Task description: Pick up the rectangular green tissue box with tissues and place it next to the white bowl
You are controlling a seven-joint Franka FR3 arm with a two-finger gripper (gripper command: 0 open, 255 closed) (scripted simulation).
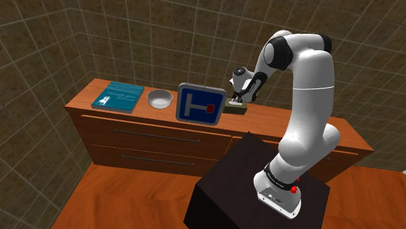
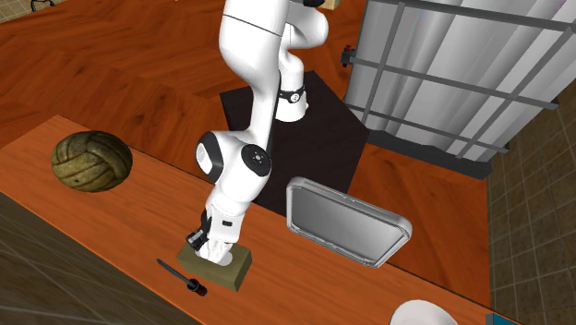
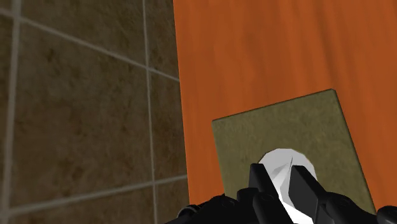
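At the wall-side edge of the worktop (image 1: 270, 118) the olive-green tissue box (image 1: 238, 110) lies flat, apart from the white bowl (image 1: 159, 98). A blue-faced road sign stands on edge between the two. Shoulder view adds a blue book (image 1: 118, 95) beyond the bowl. Second exterior view adds a brown ball (image 2: 90, 162) well off from the box and a black screwdriver (image 2: 182, 276) just beside it. Wrist view shows the white tissue tuft (image 3: 281, 162) sticking up from the box top. Arm (image 1: 306, 97): rises upright from the black stand (image 1: 234, 175), folds over at the elbow, and the forearm slopes down to the box. Gripper (image 3: 280, 169) points straight down onto the box top. Fingers (image 3: 305, 191) stand a narrow gap apart, closed onto the tuft from both sides. The box rests on the worktop directly under them.
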